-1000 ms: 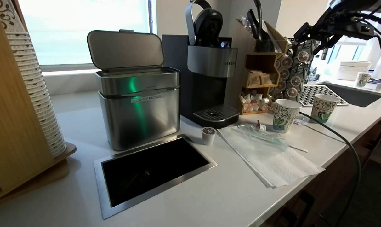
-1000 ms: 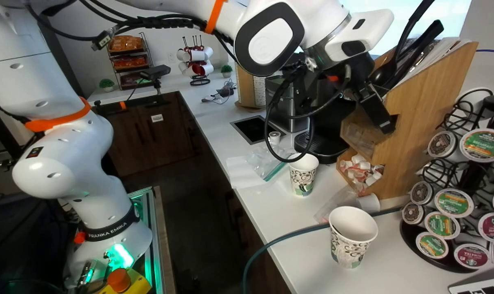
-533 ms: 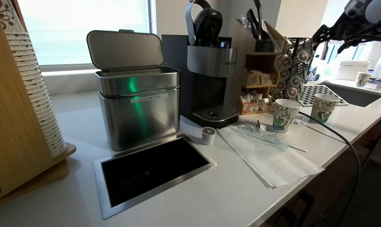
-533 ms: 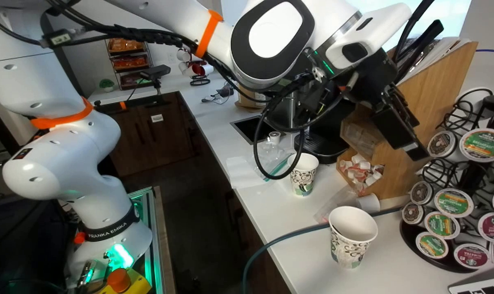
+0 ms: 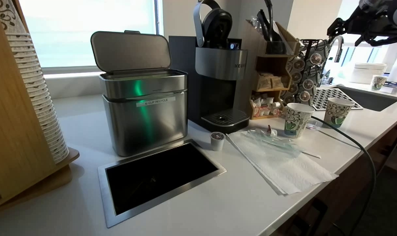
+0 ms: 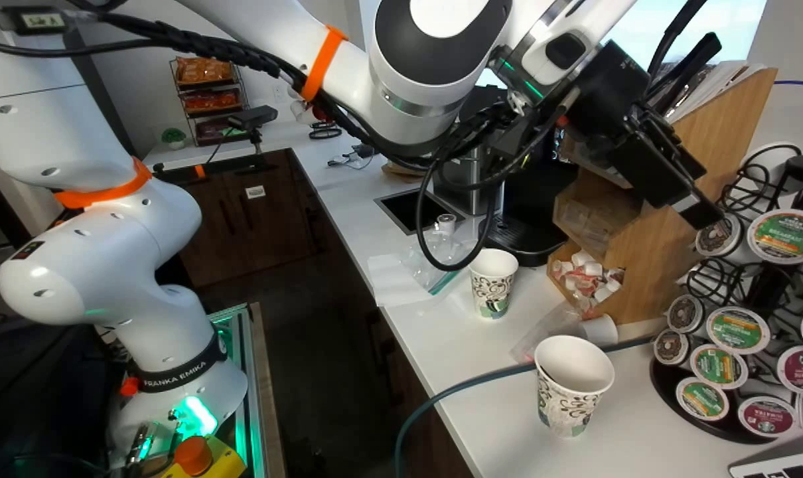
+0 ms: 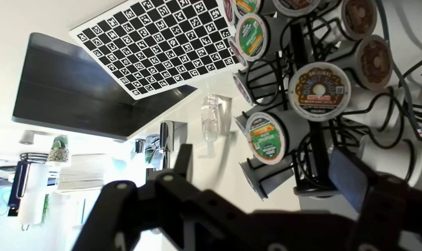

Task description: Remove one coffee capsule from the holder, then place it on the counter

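The holder is a black wire rack [image 6: 768, 285] of round capsules; it also shows in an exterior view [image 5: 306, 70] and fills the right of the wrist view [image 7: 296, 38]. A green-and-orange capsule [image 7: 265, 138] and a brown "Donut Shop" capsule [image 7: 319, 92] sit in it. My gripper [image 7: 266, 165] is open and empty, its fingers spread below the green capsule in the picture. In both exterior views the gripper [image 6: 697, 199] is high beside the rack's top [image 5: 345, 36]. A loose white capsule [image 5: 217, 141] stands upright on the white counter [image 5: 238, 196].
A wooden box [image 6: 700, 159] stands beside the rack, with the coffee machine [image 5: 219, 65] beyond. Two paper cups [image 6: 572, 385] [image 6: 492, 285] and a cable [image 6: 468, 380] are in front. A checkered board [image 7: 162, 45] lies by the sink [image 7: 75, 87]. A steel bin [image 5: 146, 114] stands by the opening.
My arm and gripper have moved across, past the wooden box to the rack's top, and lifted slightly in the last second. The rack, capsules and cups have not moved.
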Controlling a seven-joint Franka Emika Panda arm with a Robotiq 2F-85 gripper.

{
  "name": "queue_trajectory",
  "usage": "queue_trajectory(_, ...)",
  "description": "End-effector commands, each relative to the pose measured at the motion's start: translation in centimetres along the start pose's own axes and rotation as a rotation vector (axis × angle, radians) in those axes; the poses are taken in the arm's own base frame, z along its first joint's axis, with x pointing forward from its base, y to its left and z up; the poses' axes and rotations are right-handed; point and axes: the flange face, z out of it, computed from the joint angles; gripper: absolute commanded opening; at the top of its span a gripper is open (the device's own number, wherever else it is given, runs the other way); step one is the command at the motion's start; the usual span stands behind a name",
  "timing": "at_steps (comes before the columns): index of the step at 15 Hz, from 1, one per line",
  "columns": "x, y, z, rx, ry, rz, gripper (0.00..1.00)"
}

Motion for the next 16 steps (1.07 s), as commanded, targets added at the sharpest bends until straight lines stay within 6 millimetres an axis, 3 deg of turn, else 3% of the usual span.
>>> queue_trajectory(1,-0.3,-1.0,-0.2,0.002,0.035,0.043,1.00)
queue_trajectory(5,-0.8,-2.8,-1.1,-0.003,0.135,0.052,1.00)
queue_trajectory(7,-2.1,-3.5,-0.8,-0.002,0.167,0.045,1.00)
queue_trajectory(16,-7.6,-3.7,3.0,-0.061,0.254,-0.029,1.00)
